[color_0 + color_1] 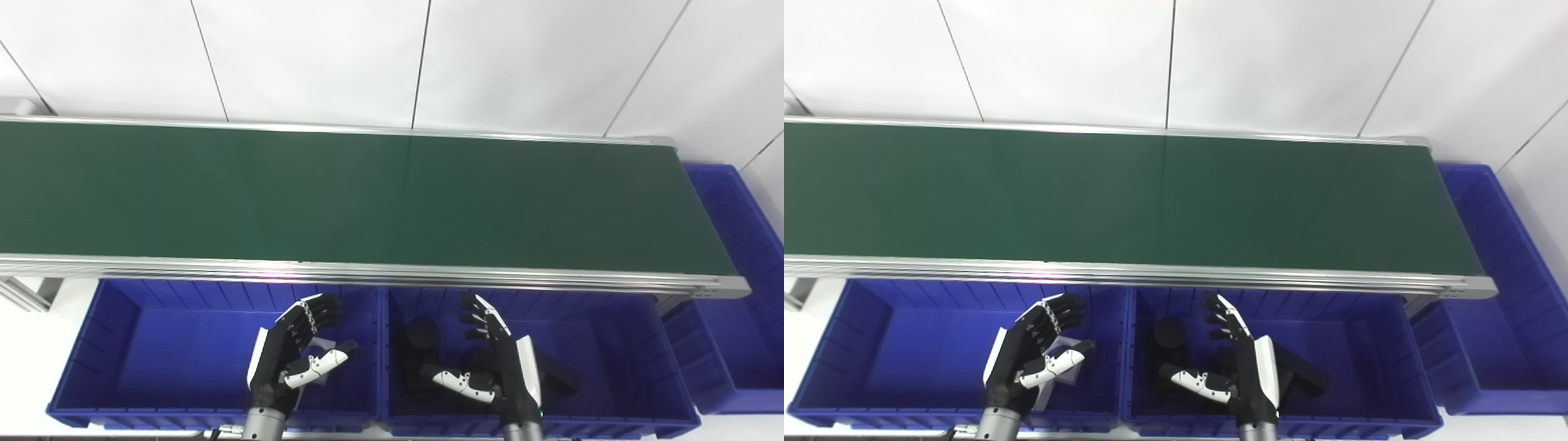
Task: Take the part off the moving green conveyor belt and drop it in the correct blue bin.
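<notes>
The green conveyor belt [367, 196] runs across the view with no part showing on it. My left hand [294, 355] hovers open over the left blue bin [153, 361], fingers curled apart, holding nothing. A pale grey part [1059, 367] lies in that bin, mostly hidden behind the hand. My right hand [496, 361] is open over the middle blue bin [612, 343], empty. Several black parts [421, 335] lie in the middle bin, partly hidden by the hand.
A third blue bin [735, 245] stands at the belt's right end. The belt's aluminium rail [367, 272] runs just above the front bins. A white tiled wall [367, 55] rises behind the belt.
</notes>
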`<control>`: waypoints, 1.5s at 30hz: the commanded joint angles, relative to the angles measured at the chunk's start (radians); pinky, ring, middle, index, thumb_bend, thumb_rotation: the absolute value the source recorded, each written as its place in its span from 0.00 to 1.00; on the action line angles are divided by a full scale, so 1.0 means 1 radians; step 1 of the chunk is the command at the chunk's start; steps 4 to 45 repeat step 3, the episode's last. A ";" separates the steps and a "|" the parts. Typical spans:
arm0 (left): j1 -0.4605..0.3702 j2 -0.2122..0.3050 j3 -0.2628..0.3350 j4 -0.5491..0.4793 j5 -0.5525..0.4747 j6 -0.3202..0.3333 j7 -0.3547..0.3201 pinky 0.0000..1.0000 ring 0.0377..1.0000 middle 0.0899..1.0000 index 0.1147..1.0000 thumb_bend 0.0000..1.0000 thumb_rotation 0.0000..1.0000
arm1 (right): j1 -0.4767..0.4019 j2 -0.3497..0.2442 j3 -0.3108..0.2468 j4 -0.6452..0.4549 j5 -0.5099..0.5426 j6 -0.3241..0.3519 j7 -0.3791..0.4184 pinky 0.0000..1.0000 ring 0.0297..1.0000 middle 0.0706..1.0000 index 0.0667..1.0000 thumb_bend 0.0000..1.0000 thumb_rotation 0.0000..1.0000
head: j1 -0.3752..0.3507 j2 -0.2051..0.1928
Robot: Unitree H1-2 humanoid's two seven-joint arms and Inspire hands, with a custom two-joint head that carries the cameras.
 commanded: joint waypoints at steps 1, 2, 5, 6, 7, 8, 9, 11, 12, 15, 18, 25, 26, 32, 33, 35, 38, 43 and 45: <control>-0.006 -0.015 -0.004 -0.025 0.010 -0.045 -0.009 0.75 0.71 0.70 0.65 0.59 0.00 | 0.008 0.009 -0.006 -0.036 -0.010 -0.050 0.002 0.63 0.74 0.79 0.83 0.68 0.15 | 0.002 0.001; -0.006 -0.015 -0.004 -0.025 0.011 -0.045 -0.009 0.74 0.71 0.70 0.65 0.60 0.00 | 0.010 0.009 -0.008 -0.039 -0.011 -0.050 0.004 0.63 0.74 0.80 0.83 0.68 0.15 | 0.002 0.001; -0.006 -0.016 -0.004 -0.025 0.009 -0.045 -0.010 0.74 0.71 0.70 0.65 0.61 0.00 | 0.011 0.009 -0.010 -0.042 -0.011 -0.050 0.006 0.63 0.74 0.80 0.83 0.68 0.15 | 0.002 0.002; -0.006 -0.016 -0.004 -0.025 0.009 -0.045 -0.010 0.74 0.71 0.70 0.65 0.61 0.00 | 0.011 0.009 -0.010 -0.042 -0.011 -0.050 0.006 0.63 0.74 0.80 0.83 0.68 0.15 | 0.002 0.002; -0.006 -0.016 -0.004 -0.025 0.009 -0.045 -0.010 0.74 0.71 0.70 0.65 0.61 0.00 | 0.011 0.009 -0.010 -0.042 -0.011 -0.050 0.006 0.63 0.74 0.80 0.83 0.68 0.15 | 0.002 0.002; -0.006 -0.016 -0.004 -0.025 0.009 -0.045 -0.010 0.74 0.71 0.70 0.65 0.61 0.00 | 0.011 0.009 -0.010 -0.042 -0.011 -0.050 0.006 0.63 0.74 0.80 0.83 0.68 0.15 | 0.002 0.002; -0.006 -0.016 -0.004 -0.025 0.009 -0.045 -0.010 0.74 0.71 0.70 0.65 0.61 0.00 | 0.011 0.009 -0.010 -0.042 -0.011 -0.050 0.006 0.63 0.74 0.80 0.83 0.68 0.15 | 0.002 0.002; -0.006 -0.016 -0.004 -0.025 0.009 -0.045 -0.010 0.74 0.71 0.70 0.65 0.61 0.00 | 0.011 0.009 -0.010 -0.042 -0.011 -0.050 0.006 0.63 0.74 0.80 0.83 0.68 0.15 | 0.002 0.002; -0.006 -0.016 -0.004 -0.025 0.009 -0.045 -0.010 0.74 0.71 0.70 0.65 0.61 0.00 | 0.011 0.009 -0.010 -0.042 -0.011 -0.050 0.006 0.63 0.74 0.80 0.83 0.68 0.15 | 0.002 0.002; -0.006 -0.016 -0.004 -0.025 0.009 -0.045 -0.010 0.74 0.71 0.70 0.65 0.61 0.00 | 0.011 0.009 -0.010 -0.042 -0.011 -0.050 0.006 0.63 0.74 0.80 0.83 0.68 0.15 | 0.002 0.002; -0.006 -0.016 -0.004 -0.025 0.009 -0.045 -0.010 0.74 0.71 0.70 0.65 0.61 0.00 | 0.011 0.009 -0.010 -0.042 -0.011 -0.050 0.006 0.63 0.74 0.80 0.83 0.68 0.15 | 0.002 0.002; -0.006 -0.016 -0.004 -0.025 0.009 -0.045 -0.010 0.74 0.71 0.70 0.65 0.61 0.00 | 0.011 0.009 -0.010 -0.042 -0.011 -0.050 0.006 0.63 0.74 0.80 0.83 0.68 0.15 | 0.002 0.002; -0.006 -0.016 -0.004 -0.025 0.009 -0.045 -0.010 0.74 0.71 0.70 0.65 0.61 0.00 | 0.011 0.009 -0.010 -0.042 -0.011 -0.050 0.006 0.63 0.74 0.80 0.83 0.68 0.15 | 0.002 0.002; -0.006 -0.016 -0.004 -0.025 0.009 -0.045 -0.010 0.74 0.71 0.70 0.65 0.61 0.00 | 0.011 0.009 -0.010 -0.042 -0.011 -0.050 0.006 0.63 0.74 0.80 0.83 0.68 0.15 | 0.002 0.002; -0.006 -0.016 -0.004 -0.025 0.009 -0.045 -0.010 0.74 0.71 0.70 0.65 0.61 0.00 | 0.011 0.009 -0.010 -0.042 -0.011 -0.050 0.006 0.63 0.74 0.80 0.83 0.68 0.15 | 0.002 0.002; -0.006 -0.016 -0.004 -0.025 0.009 -0.045 -0.010 0.74 0.71 0.70 0.65 0.61 0.00 | 0.011 0.009 -0.010 -0.042 -0.011 -0.050 0.006 0.63 0.74 0.80 0.83 0.68 0.15 | 0.002 0.002; -0.006 -0.016 -0.004 -0.025 0.009 -0.045 -0.010 0.74 0.71 0.70 0.65 0.61 0.00 | 0.011 0.009 -0.010 -0.042 -0.011 -0.050 0.006 0.63 0.74 0.80 0.83 0.68 0.15 | 0.002 0.002; -0.006 -0.016 -0.004 -0.025 0.009 -0.045 -0.010 0.74 0.71 0.70 0.65 0.61 0.00 | 0.011 0.009 -0.010 -0.042 -0.011 -0.050 0.006 0.63 0.74 0.80 0.83 0.68 0.15 | 0.002 0.002; -0.006 -0.016 -0.004 -0.025 0.009 -0.045 -0.010 0.74 0.71 0.70 0.65 0.61 0.00 | 0.011 0.009 -0.010 -0.042 -0.011 -0.050 0.006 0.63 0.74 0.80 0.83 0.68 0.15 | 0.002 0.002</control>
